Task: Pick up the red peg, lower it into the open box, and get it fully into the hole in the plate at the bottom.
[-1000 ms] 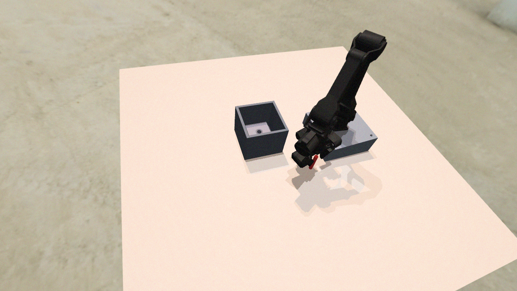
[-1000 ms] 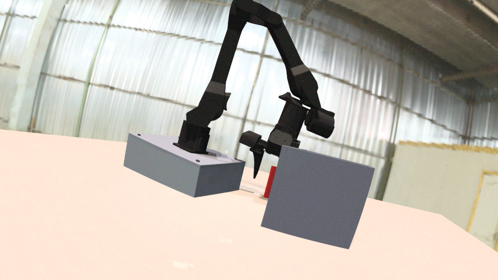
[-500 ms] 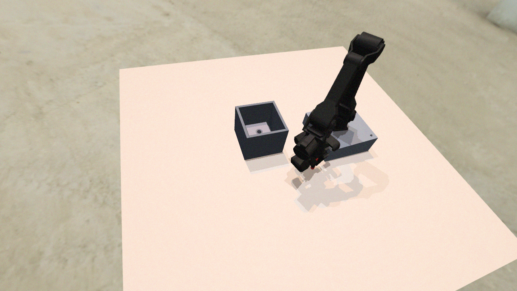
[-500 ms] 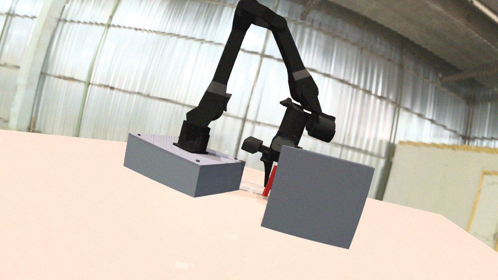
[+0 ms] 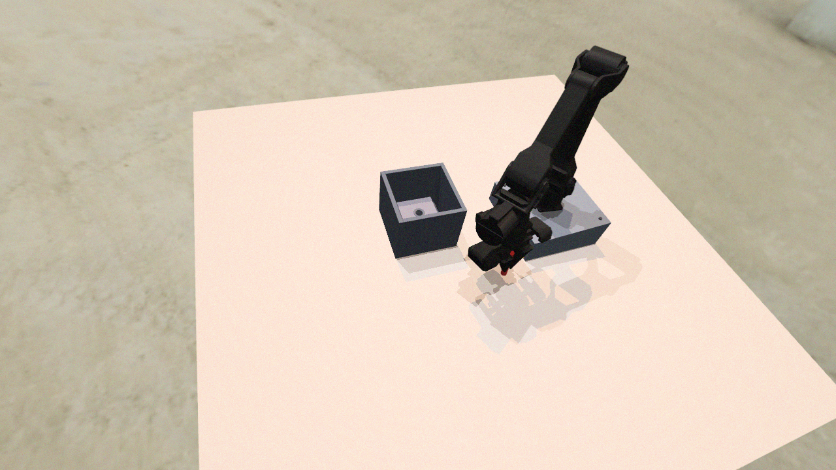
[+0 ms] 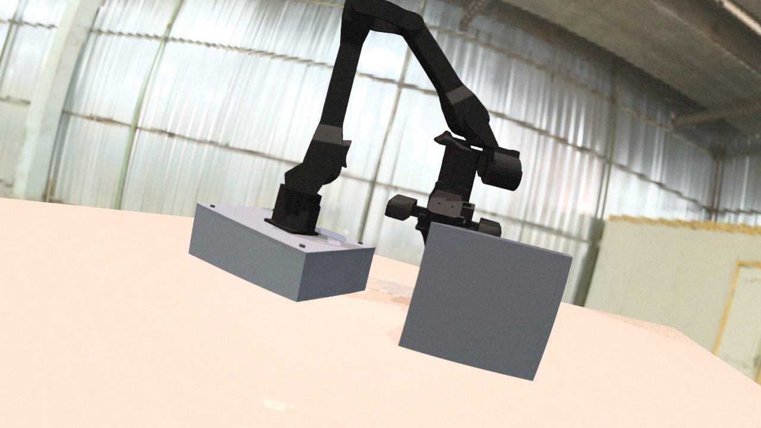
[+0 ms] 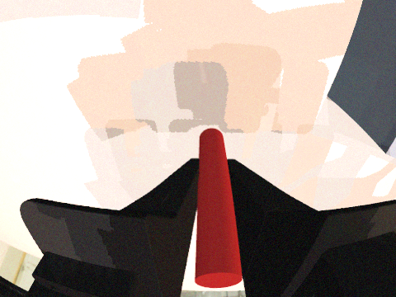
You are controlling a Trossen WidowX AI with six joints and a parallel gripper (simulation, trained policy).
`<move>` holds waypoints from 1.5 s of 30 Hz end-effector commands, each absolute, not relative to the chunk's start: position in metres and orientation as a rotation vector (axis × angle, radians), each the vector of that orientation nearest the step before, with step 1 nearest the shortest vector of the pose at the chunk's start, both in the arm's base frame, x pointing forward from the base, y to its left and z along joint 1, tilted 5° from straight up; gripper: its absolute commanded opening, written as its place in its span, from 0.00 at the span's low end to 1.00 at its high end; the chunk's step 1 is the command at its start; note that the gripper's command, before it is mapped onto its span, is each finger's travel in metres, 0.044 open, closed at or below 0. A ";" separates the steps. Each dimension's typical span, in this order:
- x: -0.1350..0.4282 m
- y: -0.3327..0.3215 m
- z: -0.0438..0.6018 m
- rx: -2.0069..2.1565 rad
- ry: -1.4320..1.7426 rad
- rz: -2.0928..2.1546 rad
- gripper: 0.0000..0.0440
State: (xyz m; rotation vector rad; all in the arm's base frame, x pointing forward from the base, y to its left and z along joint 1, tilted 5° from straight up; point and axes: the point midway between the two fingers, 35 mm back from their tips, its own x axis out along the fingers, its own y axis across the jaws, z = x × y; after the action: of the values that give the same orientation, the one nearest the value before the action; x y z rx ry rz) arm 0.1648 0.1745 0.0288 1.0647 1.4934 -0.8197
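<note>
Red peg [image 5: 512, 254] [image 7: 215, 214] gripped between nearly closed fingers of end effector [image 5: 507, 264] [image 7: 212, 167], outside box walls [image 5: 425, 235] [image 6: 487, 303] [image 7: 367, 78]; gap separates them.

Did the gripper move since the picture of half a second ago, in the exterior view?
Yes. Against the fixed top edge of the open box, the gripper is now higher and more to the picture's right.
</note>
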 end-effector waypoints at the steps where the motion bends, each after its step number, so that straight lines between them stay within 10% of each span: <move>1: 0.171 0.180 0.042 1.105 1.486 -0.789 0.00; 45: 0.254 0.091 0.173 1.173 1.158 -0.698 0.00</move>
State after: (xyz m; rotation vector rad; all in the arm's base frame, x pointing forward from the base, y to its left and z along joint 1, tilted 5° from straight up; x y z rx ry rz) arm 0.2502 0.0980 0.1707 1.1807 1.1705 -0.6878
